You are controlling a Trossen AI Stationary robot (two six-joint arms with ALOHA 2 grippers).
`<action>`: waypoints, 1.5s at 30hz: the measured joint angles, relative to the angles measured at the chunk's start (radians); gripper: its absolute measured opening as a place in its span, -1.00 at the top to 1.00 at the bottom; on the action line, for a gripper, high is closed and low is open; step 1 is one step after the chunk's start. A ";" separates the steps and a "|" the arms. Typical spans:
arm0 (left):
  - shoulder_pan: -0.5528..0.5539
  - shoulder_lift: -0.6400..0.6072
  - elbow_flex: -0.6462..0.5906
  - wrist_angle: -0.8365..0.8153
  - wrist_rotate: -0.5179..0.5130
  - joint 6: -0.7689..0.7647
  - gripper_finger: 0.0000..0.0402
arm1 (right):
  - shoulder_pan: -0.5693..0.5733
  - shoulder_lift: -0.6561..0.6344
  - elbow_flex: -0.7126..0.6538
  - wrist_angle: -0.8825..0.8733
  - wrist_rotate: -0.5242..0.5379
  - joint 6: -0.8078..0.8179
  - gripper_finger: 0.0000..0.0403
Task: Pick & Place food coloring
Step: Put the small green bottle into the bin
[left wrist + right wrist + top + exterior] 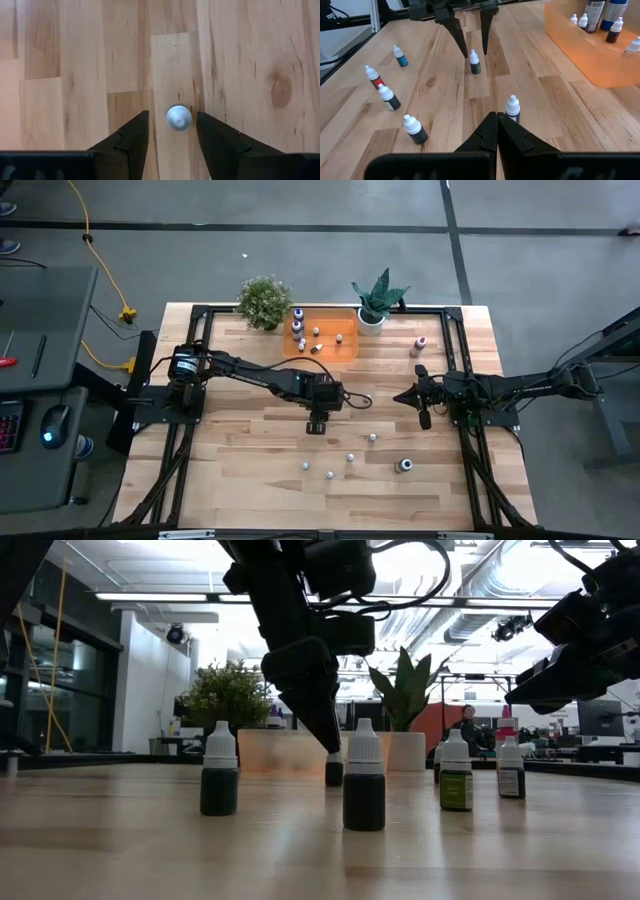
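Observation:
A small dark food coloring bottle (178,118) with a white cap stands upright on the wooden table (250,480) near its middle. My left gripper (172,113) is open and points steeply down at it. One finger stands on each side of the cap, with a gap showing on both sides. The right wrist view shows the same bottle (475,62) just below those fingertips. My right gripper (496,116) is shut on nothing and waits at the table's right side (402,396).
Several more small bottles stand loose toward the near edge (350,457), with one (512,109) just ahead of my right gripper. An orange tray (345,350) at the far edge holds several bottles, between two potted plants (265,300) (378,300). A pink bottle (420,345) stands far right.

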 joint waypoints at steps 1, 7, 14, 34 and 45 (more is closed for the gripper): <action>0.000 0.000 0.000 0.000 0.003 0.000 0.21 | 0.000 0.000 0.000 0.000 0.000 0.000 1.00; 0.000 0.000 0.000 0.005 0.014 -0.002 0.21 | 0.000 0.000 0.000 0.000 0.000 0.000 1.00; 0.000 0.001 0.000 0.003 0.014 -0.006 0.21 | 0.000 0.000 0.000 0.000 0.000 0.000 1.00; 0.000 0.002 0.000 0.002 0.020 -0.007 0.21 | 0.000 0.000 0.000 0.000 0.000 0.000 1.00; 0.000 0.002 0.000 0.002 0.017 -0.007 0.43 | 0.000 0.000 0.000 0.000 0.000 0.000 1.00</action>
